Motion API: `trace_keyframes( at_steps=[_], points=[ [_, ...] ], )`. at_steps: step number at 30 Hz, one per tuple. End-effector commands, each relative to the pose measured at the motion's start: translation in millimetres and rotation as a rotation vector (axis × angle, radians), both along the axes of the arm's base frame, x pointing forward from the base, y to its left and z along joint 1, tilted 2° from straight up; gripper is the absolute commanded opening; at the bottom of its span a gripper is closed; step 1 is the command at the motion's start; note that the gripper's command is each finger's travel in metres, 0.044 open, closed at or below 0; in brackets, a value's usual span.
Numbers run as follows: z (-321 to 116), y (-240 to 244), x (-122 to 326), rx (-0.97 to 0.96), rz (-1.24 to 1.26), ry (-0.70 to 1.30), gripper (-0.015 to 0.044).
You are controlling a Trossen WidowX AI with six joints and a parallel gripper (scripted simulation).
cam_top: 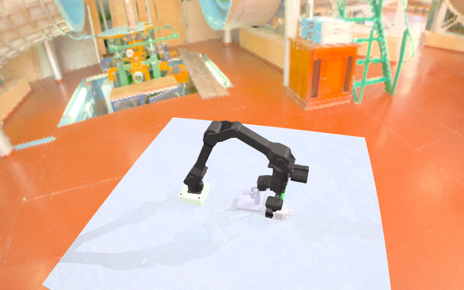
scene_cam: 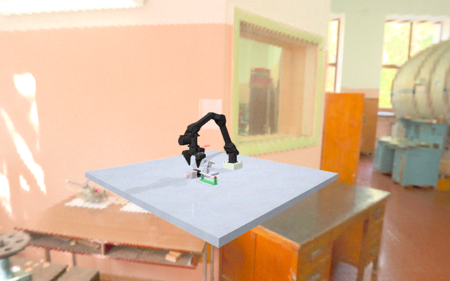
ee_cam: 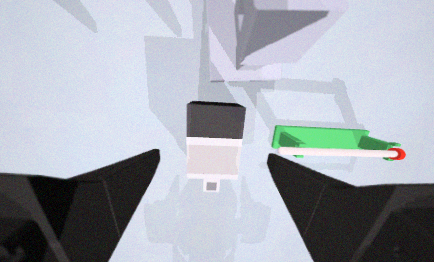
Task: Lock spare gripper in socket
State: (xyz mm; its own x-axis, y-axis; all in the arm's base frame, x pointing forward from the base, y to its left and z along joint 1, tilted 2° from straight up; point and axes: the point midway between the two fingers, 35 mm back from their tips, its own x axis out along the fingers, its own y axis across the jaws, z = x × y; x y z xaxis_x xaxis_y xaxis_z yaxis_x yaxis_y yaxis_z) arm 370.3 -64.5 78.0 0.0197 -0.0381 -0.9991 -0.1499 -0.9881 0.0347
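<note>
Gripper (cam_top: 269,196) (scene_cam: 193,165) (ee_cam: 214,156) fingers wide apart, nothing btwn, above spare gripper (cam_top: 280,213) (scene_cam: 191,174) (ee_cam: 214,156), ctr of wrist view. Pin (scene_cam: 208,175) (ee_cam: 337,152) lies on green rack (scene_cam: 208,180) (ee_cam: 321,137), right of ctr there. Prob. regrasp or retreat: if regrasping, ctr fingers, drop straight, close evenly on body, keep clear of spigot (cam_top: 289,213) (ee_cam: 211,186).

Below the pincer (cam_top: 268,193) (scene_cam: 193,165) (ee_cam: 214,156), the spare gripper (cam_top: 279,213) (scene_cam: 191,174) (ee_cam: 214,156) lies on the worktop (cam_top: 316,252) (scene_cam: 219,209) (ee_cam: 75,120), narrow end pointing away from the arm's base (cam_top: 193,198) (scene_cam: 232,165). To the pincer's left, as the robot faces, stands the cradle (cam_top: 282,196) (scene_cam: 208,181) (ee_cam: 320,136), the pin (scene_cam: 208,175) (ee_cam: 340,152) lying along its top. Behind the pincer, towards the base, sits the mount (cam_top: 249,204) (scene_cam: 211,173) (ee_cam: 297,30); the base stands farther back, beyond the mount.
</note>
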Motion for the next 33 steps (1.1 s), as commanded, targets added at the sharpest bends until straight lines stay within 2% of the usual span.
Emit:
trace_keyframes(
  at_steps=[1, 4, 8, 23, 33],
  points=[
    [31.7, 1.2, -0.1, -0.002, -0.001, -0.011, 0.044],
    [43.9, 1.9, -1.7, -0.002, -0.001, -0.01, 0.044],
    [36.9, 1.2, 0.5, -0.005, 0.065, -0.017, 0.044],
    [46.3, 2.0, -0.2, -0.051, 1.502, 0.041, 0.044],
    [50.3, 2.4, -0.7, -0.069, 2.027, 0.067, 0.044]
  ],
)
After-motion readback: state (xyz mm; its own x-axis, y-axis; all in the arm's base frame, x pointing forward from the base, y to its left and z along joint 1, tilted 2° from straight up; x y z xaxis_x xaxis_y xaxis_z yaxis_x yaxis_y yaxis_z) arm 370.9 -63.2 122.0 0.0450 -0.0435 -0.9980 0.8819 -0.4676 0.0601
